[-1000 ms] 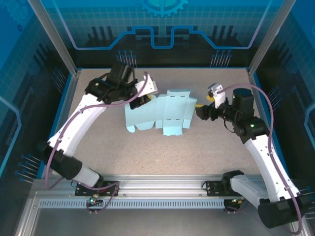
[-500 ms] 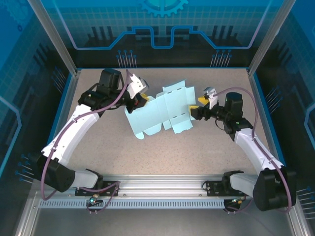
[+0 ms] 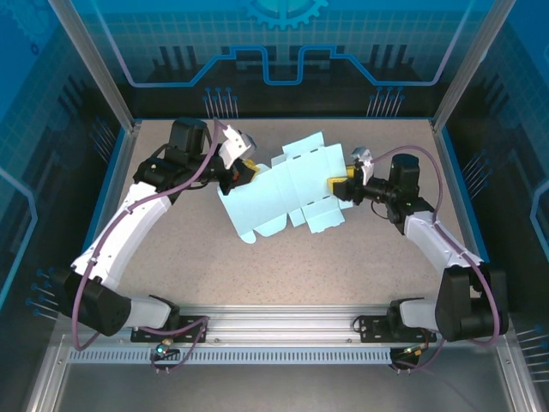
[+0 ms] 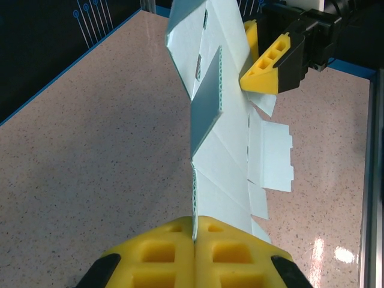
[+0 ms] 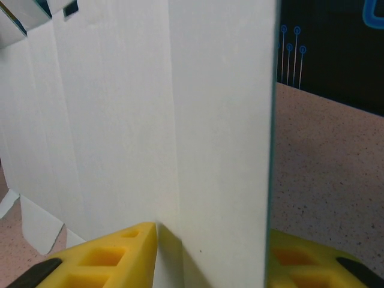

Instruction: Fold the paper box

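The paper box [image 3: 287, 190] is a pale cyan die-cut sheet with flaps, held off the table and tilted between the two arms. My left gripper [image 3: 244, 169] is shut on its back edge, near the left end. In the left wrist view the card [image 4: 223, 171] runs edge-on out of the closed yellow fingers [image 4: 194, 225]. My right gripper [image 3: 340, 184] is at the sheet's right end; it also appears in the left wrist view [image 4: 268, 63]. In the right wrist view the end panel [image 5: 222, 120] stands between the parted fingers [image 5: 211, 240], the left fingertip [image 5: 129, 243] touching the card.
The speckled beige table [image 3: 369, 257] is bounded by blue-edged walls [image 3: 111, 184] on three sides. An aluminium rail [image 3: 283, 322] with the arm bases runs along the near edge. Bare tabletop lies in front of the sheet.
The sheet has swung counter-clockwise. My right gripper has moved left onto its right end and its jaws have narrowed. The left gripper stayed shut and pulled back slightly.
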You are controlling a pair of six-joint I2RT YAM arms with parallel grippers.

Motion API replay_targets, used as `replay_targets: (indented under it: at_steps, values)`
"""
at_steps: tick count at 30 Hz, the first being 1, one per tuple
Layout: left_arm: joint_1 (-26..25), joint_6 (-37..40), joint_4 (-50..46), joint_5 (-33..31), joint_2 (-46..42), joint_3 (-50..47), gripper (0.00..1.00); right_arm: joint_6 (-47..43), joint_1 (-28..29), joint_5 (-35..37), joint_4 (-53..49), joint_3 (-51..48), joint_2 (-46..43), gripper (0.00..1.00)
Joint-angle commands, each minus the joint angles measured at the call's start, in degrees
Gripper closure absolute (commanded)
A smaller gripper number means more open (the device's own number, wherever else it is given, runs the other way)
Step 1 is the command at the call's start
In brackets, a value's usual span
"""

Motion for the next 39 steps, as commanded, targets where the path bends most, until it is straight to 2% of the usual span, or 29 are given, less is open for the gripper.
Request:
replay_targets:
  at_steps: [1, 6, 13, 16, 17, 18, 20, 21, 24, 28, 33, 39]
  values:
    - [0.57, -0.84, 2.01, 2.37, -1.26, -1.11, 1.0, 1.55, -1.74, -3.8, 2.61, 1.41, -0.34, 0.63]
    - [0.81, -1.44, 2.15, 2.51, -0.58, -0.93, 1.0, 2.23, -2.43, -5.1, 4.52, 1.31, -0.96, 0.71]
    - [0.92, -1.8, 2.7, 2.93, -0.13, -1.75, 1.0, 1.74, -2.7, -5.6, 1.59, 2.89, -1.48, 0.98]
    - [0.9, -1.08, 3.35, 2.93, 0.13, -2.67, 1.0, 0.39, -2.64, -5.47, -2.39, 3.53, -2.76, 1.0]
    - [0.89, -0.78, 3.92, 2.97, 0.21, -2.93, 0.94, -0.22, -2.66, -5.31, -4.24, 3.77, -3.24, 1.0]
    - [0.87, -0.38, 4.68, 3.06, 0.27, -3.53, 0.81, -1.23, -2.52, -5.32, -7.09, 4.07, -3.69, 1.0]
    - [0.84, 0.87, 6.18, 3.71, 0.57, -4.1, 0.68, -3.36, -1.87, -5.39, -11.35, 4.31, -4.91, 1.0]
    - [0.82, 1.01, 7.13, 3.81, 0.94, -4.11, 0.58, -4.49, -1.3, -5.4, -13.26, 4.32, -5.49, 1.0]
    - [0.81, 3.27, 7.32, 4.0, 2.75, -2.39, 0.41, -6.98, -0.21, -5.69, -18.81, 5.13, -6.87, 1.0]
    - [0.81, 7.92, 3.6, 4.91, 6.37, 1.87, 0.31, -9.12, 0.21, -5.97, -23.93, 5.3, -9.16, 1.0]
    - [0.19, 11.06, 2.73, 9.05, 8.93, 4.46, 0.26, -10.55, 0.54, -6.83, -27.46, 7.7, -10.01, 1.0]
    - [-1.99, 16.18, 2.62, 8.78, 10.64, 5.94, 0.2, -11.71, 1.54, -7.73, -29.54, 8.5, -9.69, 1.0]
